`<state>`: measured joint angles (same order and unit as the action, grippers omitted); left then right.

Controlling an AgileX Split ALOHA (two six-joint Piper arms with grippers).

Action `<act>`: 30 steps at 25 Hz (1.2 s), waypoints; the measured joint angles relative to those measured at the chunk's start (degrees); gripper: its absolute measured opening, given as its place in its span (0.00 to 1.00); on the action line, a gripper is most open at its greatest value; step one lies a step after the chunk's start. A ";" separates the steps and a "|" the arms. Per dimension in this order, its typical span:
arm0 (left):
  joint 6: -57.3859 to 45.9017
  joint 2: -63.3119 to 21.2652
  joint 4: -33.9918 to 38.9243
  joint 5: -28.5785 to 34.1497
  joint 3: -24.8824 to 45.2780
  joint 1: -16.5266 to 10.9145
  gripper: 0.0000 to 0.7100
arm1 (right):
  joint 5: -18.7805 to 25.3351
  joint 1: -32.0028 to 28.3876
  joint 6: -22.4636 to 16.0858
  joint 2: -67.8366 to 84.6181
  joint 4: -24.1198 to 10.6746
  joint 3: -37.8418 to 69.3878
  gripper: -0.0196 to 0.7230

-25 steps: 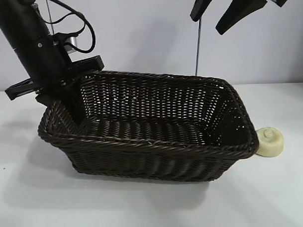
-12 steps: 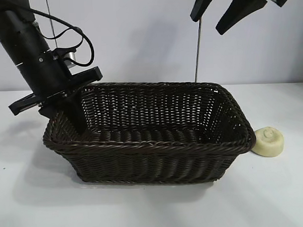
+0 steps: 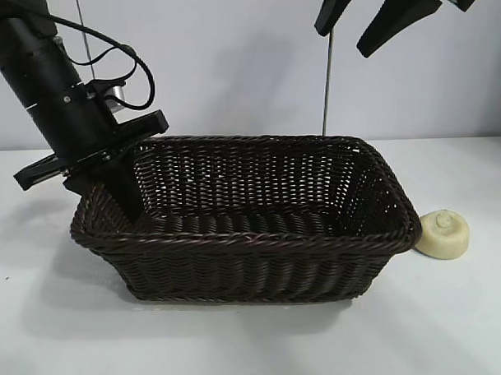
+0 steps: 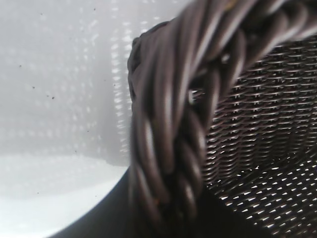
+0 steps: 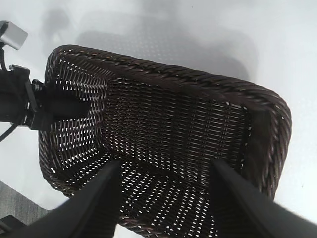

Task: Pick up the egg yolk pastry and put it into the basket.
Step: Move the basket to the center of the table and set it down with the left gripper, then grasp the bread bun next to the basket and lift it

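Egg yolk pastry [image 3: 441, 234] beside basket [image 3: 252, 237]; right fingers [image 3: 393, 14] spread overhead, left fingers [image 3: 123, 188] grip rim.

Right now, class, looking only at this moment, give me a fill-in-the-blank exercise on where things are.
1. The egg yolk pastry lies on the ____, outside the basket.
2. The left gripper is at the basket's ____ end.
3. The right gripper hangs above the basket with its fingers ____.
4. Inside, the basket is ____.

Missing words: table; left; open; empty
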<state>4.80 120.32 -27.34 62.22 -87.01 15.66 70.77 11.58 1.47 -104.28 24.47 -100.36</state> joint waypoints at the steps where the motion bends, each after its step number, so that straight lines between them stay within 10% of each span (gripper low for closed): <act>1: 0.00 0.00 0.00 0.00 0.00 0.00 0.15 | 0.00 0.00 0.00 0.00 0.00 0.00 0.55; 12: 0.12 0.00 -0.74 0.00 0.00 0.00 0.65 | 0.06 0.00 0.00 0.00 0.00 0.00 0.55; 30: 0.21 -11.36 3.67 1.23 -0.05 0.00 0.69 | 0.06 0.00 0.00 0.00 0.00 0.00 0.55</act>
<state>5.01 108.97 -23.67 63.45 -87.06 15.66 70.83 11.58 1.47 -104.28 24.47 -100.36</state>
